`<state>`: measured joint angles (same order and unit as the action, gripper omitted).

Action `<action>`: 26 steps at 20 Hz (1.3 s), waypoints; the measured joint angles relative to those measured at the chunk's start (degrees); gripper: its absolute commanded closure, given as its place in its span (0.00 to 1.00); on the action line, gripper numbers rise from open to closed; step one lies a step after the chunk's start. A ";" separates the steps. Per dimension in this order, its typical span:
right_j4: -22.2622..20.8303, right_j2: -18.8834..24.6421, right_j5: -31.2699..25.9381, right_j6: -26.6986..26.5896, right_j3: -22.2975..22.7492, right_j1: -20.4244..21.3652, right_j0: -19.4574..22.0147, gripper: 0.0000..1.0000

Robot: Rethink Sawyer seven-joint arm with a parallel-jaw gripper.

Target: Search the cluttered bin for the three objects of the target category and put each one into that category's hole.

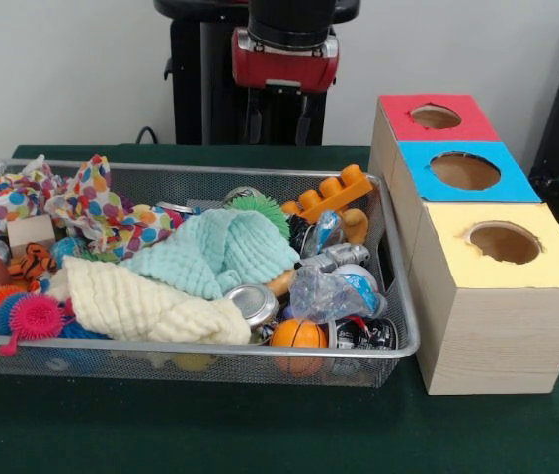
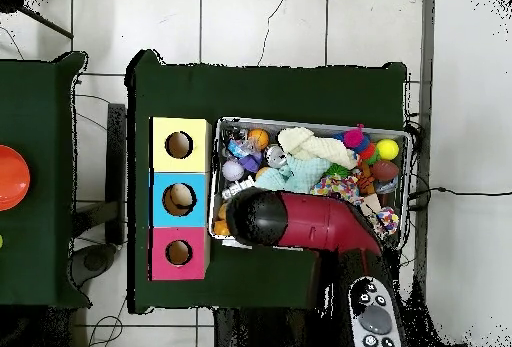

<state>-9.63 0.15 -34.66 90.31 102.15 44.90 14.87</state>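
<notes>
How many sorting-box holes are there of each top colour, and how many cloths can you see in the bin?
Red-topped hole: 1
Blue-topped hole: 1
Yellow-topped hole: 1
Cloths: 3 - mint cloth, cream cloth, polka-dot cloth
Total: 6

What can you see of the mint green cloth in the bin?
The mint green cloth is a soft, ribbed, waffle-textured fabric, crumpled in a loose heap at the middle of the wire mesh bin. It lies on top of the clutter, overlapping the cream cloth in front and touching the green spiky ball behind it. Nothing grips it.
</notes>
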 measured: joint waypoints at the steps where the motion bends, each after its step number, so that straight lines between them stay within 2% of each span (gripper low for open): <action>1: -0.01 0.10 0.00 0.00 -0.31 -0.24 -0.09 0.00; 11: 0.00 0.56 -1.24 0.00 -6.20 -3.73 -2.00 0.00; 20: 0.81 0.64 -8.08 0.00 -14.50 -7.12 -3.23 0.00; 26: 1.62 0.67 -10.25 0.00 -18.78 -8.97 -3.65 0.00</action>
<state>-8.01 0.82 -44.90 90.31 83.37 35.93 11.22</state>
